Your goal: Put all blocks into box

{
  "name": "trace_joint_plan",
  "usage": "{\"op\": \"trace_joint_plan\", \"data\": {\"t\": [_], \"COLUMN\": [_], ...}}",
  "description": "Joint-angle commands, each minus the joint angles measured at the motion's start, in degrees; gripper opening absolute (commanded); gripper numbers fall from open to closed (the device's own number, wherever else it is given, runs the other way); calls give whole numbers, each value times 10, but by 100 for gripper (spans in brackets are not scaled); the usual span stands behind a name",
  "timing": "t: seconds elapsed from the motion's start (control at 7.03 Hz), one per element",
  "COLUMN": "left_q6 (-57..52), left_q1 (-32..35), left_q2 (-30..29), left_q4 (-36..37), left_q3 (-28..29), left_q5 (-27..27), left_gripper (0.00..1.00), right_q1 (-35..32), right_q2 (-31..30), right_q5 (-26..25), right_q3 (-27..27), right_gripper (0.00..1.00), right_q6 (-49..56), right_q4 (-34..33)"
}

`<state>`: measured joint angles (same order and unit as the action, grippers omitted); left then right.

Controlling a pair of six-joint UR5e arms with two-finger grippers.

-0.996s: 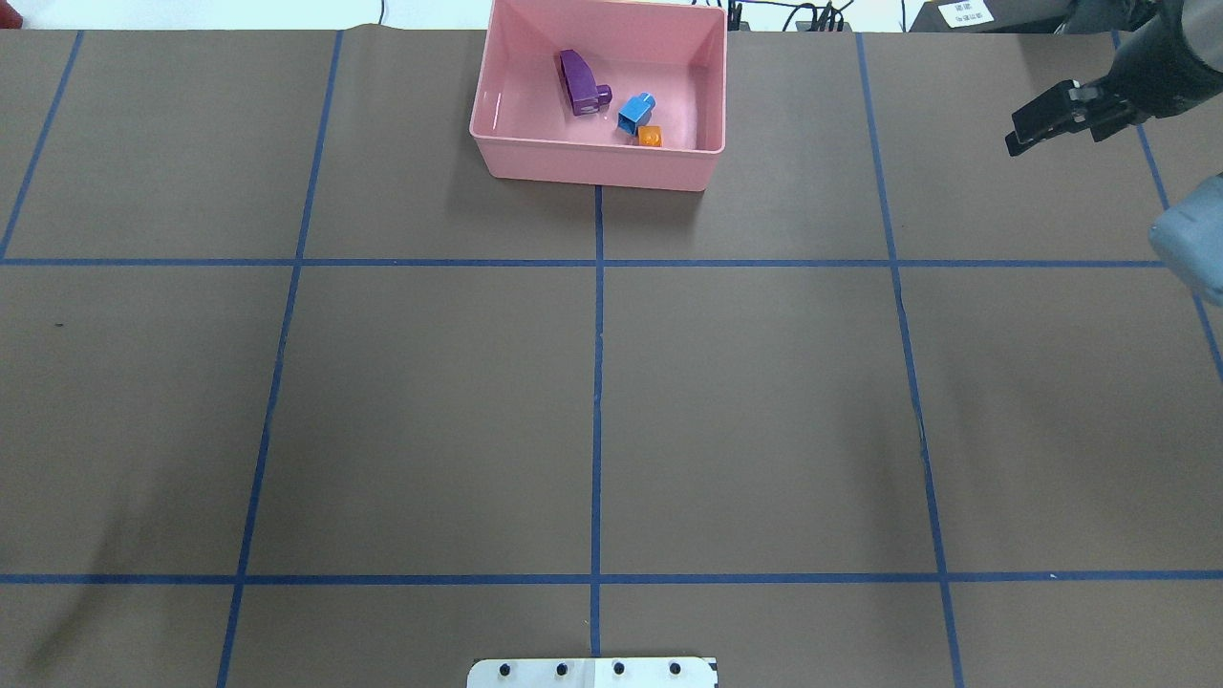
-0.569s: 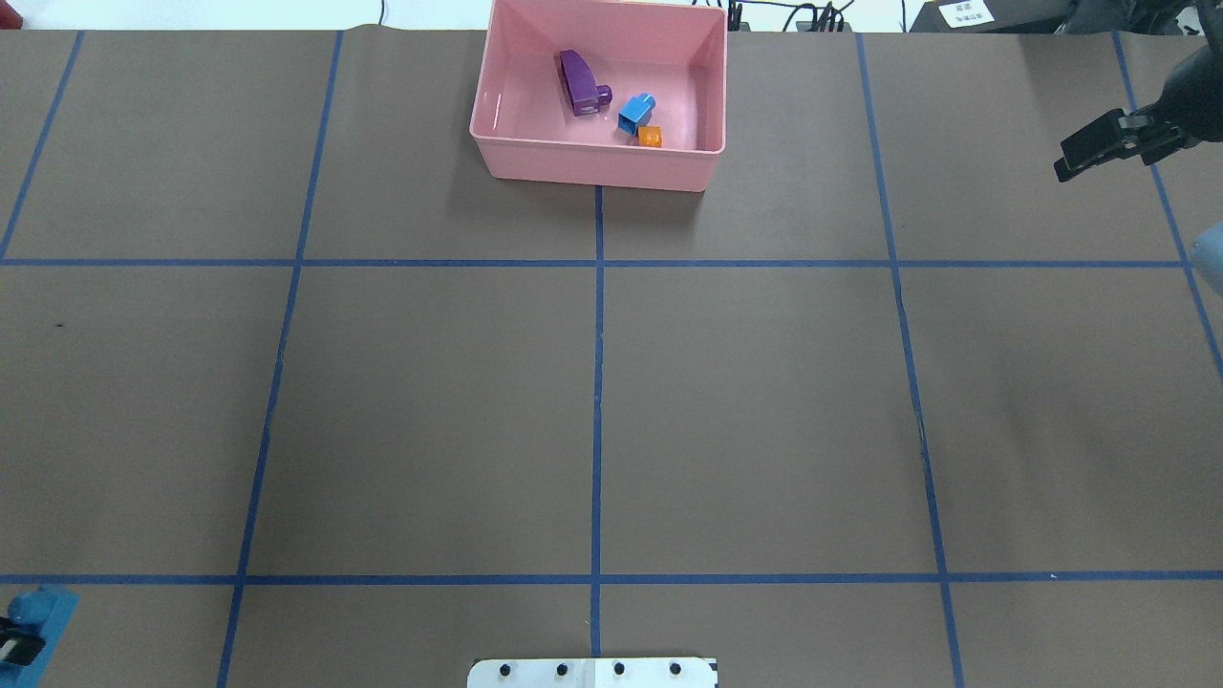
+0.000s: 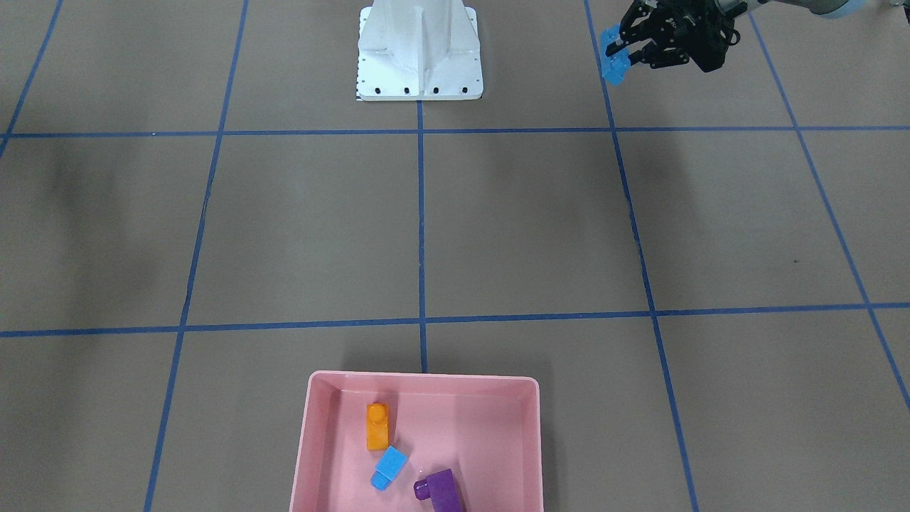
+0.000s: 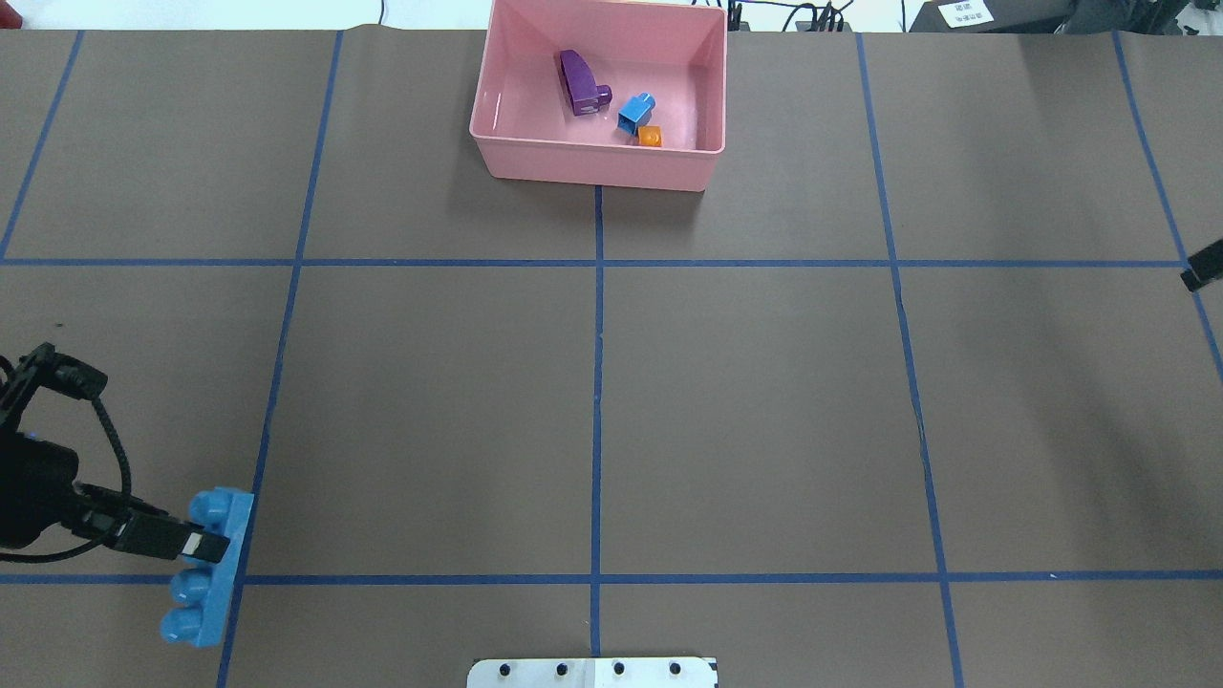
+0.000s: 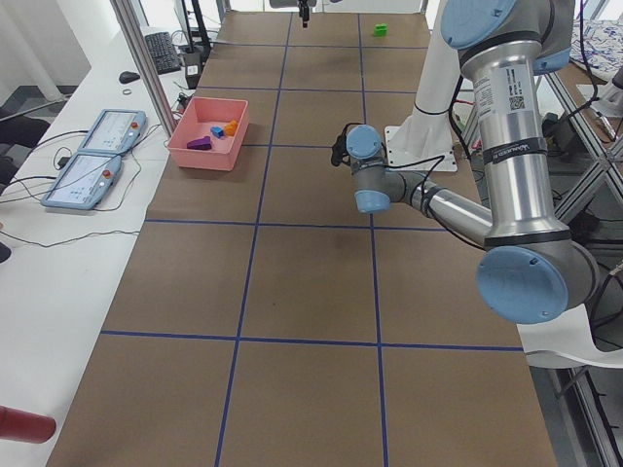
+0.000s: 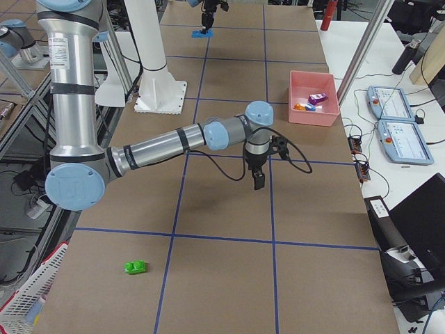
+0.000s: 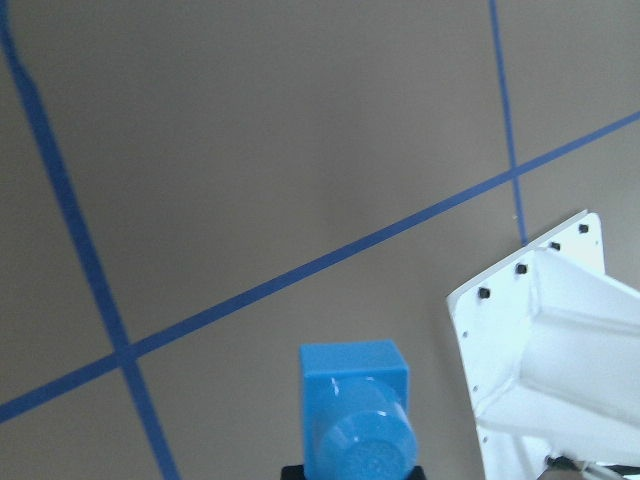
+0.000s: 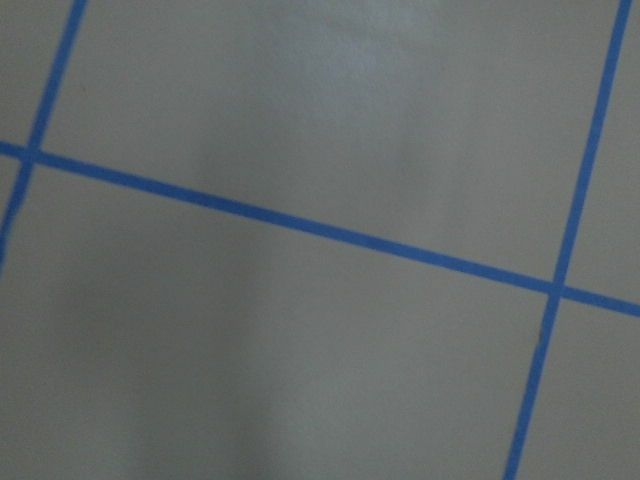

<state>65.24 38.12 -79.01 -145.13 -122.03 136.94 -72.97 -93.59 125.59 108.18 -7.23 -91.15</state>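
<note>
The pink box (image 4: 597,167) stands at the table's far middle and holds the purple block (image 4: 576,81), the small blue block (image 4: 634,112) and the orange block (image 4: 650,137); it also shows in the front view (image 3: 423,375). My left gripper (image 4: 205,547) is shut on the long blue block (image 4: 208,573) and holds it above the table's near left; both show in the front view, gripper (image 3: 625,53) and block (image 3: 613,67). The green block (image 6: 135,266) lies on the table far out on my right. Only a tip of my right gripper (image 4: 1202,272) shows; it is open.
The white robot base (image 4: 592,672) stands at the table's near middle edge and also shows in the left wrist view (image 7: 560,350). Blue tape lines grid the brown table. Two tablets (image 5: 97,156) lie on a side bench beyond the box.
My left gripper has come into the overhead view from the lower left with the long blue block. My right gripper has moved right and nearer the robot, almost out of that view.
</note>
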Motion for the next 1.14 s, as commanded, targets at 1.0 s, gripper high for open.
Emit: {"op": "trace_joint_plan", "data": {"t": [1.0], "left_q6": [40], "left_q1": [65], "left_q2": [-242], "left_q4": [73], "left_q3": [93], "left_q5": [-21], "left_gripper": [0], "right_q1": [6], "right_q2": [-297], "right_q5": [46], "right_q3": [-112], "right_gripper": [100], "right_q6": [103], "right_q4": [178]}}
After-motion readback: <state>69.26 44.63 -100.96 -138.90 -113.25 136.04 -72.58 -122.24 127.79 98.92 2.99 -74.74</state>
